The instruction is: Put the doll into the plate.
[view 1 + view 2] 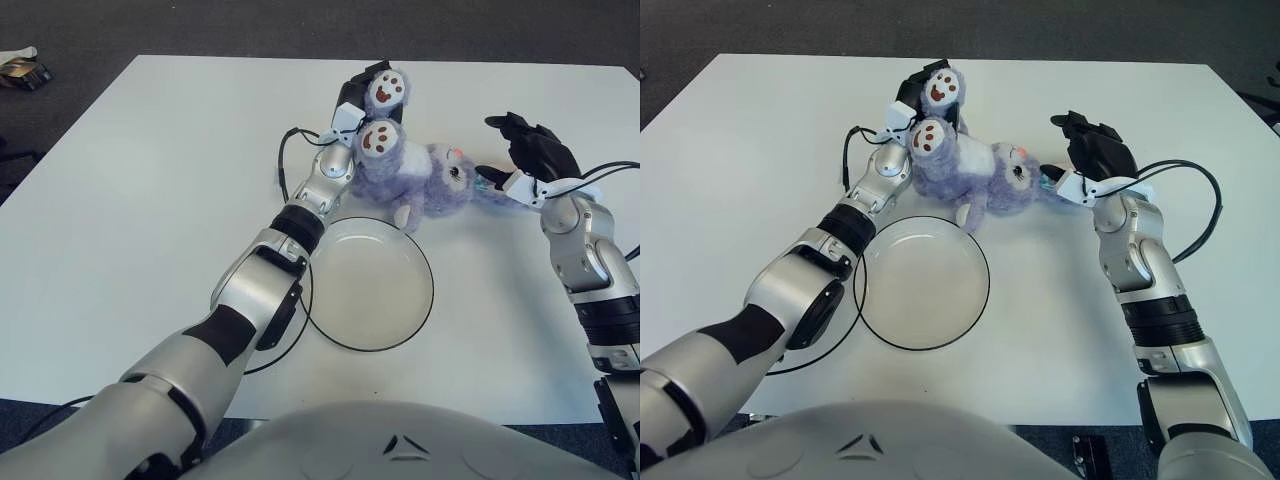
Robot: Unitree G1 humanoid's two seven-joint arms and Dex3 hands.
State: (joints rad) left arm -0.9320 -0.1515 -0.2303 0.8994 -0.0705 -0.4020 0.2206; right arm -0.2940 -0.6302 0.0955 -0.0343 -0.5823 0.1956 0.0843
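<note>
A purple plush doll (pixel 420 175) lies on the white table just beyond the plate, its two white-soled feet (pixel 380 137) sticking up to the left and its head to the right. The white plate (pixel 370 290) with a dark rim stands empty in front of it. My left hand (pixel 358 92) reaches past the plate's left side, and its black fingers are closed around the doll's legs. My right hand (pixel 535 150) is at the right of the doll's head with fingers spread, its thumb by the doll's ear (pixel 1048 186).
A black cable (pixel 285 170) loops off my left forearm beside the plate's left rim. Another cable (pixel 1205 205) arcs from my right wrist. The table's far edge (pixel 300 58) is just behind the doll. A small object (pixel 22 70) lies on the floor at the far left.
</note>
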